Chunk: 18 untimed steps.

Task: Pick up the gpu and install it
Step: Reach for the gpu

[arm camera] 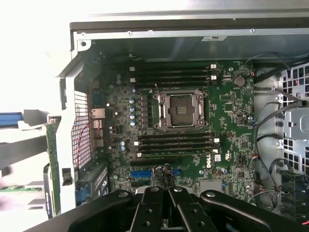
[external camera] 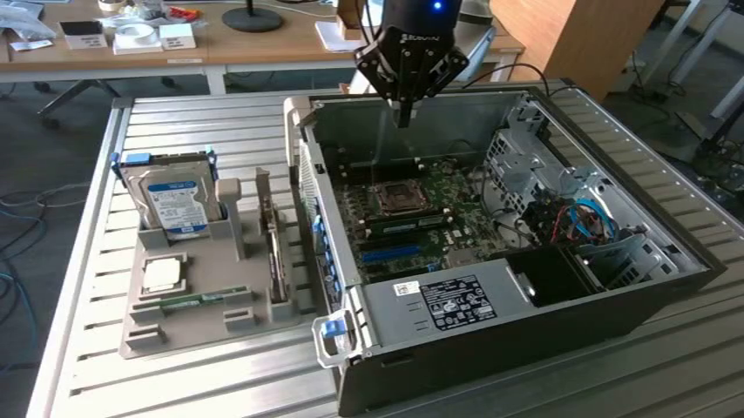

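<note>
Gripper, fingers pressed together and empty, hangs above the far side of the open computer case; gpu stands on edge in the grey rack at the exterior view's left, probably slotted upright for gripping from above.

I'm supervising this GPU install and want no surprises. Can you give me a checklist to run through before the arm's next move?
1. gripper empty: ok, shut on nothing.
2. Jaws open for a grasp: not ok.
3. gripper above the gpu: not ok, it hangs over the open case.
4. gpu upright in the gray holder: ok.
5. blue slot free: ok where visible.
</note>
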Each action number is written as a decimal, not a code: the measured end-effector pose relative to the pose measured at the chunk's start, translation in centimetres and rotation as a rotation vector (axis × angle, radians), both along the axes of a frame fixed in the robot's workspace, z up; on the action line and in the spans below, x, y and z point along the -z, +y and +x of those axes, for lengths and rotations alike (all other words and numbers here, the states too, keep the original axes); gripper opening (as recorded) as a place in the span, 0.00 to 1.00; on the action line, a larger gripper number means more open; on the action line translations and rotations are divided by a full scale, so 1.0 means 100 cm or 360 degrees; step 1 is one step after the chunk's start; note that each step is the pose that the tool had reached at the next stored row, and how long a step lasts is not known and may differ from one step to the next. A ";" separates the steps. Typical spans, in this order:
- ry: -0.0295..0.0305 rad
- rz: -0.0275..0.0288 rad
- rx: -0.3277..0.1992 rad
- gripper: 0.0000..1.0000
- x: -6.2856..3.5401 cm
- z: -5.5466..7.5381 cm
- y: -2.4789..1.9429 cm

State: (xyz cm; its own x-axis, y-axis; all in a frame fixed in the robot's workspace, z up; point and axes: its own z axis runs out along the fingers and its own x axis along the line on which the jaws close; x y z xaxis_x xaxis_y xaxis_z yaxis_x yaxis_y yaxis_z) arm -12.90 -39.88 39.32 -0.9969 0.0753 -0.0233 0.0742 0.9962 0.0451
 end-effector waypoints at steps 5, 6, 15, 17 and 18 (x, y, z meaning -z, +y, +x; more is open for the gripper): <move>0.00001 -0.00001 0.0000 0.11 0.0000 -0.003 0.0000; 0.00000 0.00000 0.0000 0.11 0.0000 -0.004 0.0000; 0.00000 0.00000 0.0000 0.11 0.0000 -0.008 0.0000; 0.00000 0.00000 0.0000 0.11 0.0000 -0.009 0.0000; 0.00000 -0.00001 0.0000 0.11 0.0000 -0.009 0.0000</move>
State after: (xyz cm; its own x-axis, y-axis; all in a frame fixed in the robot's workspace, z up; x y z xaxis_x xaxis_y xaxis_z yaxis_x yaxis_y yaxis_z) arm -13.84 -39.88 39.32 -0.9969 0.0753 -0.0233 0.0742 0.9962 0.0450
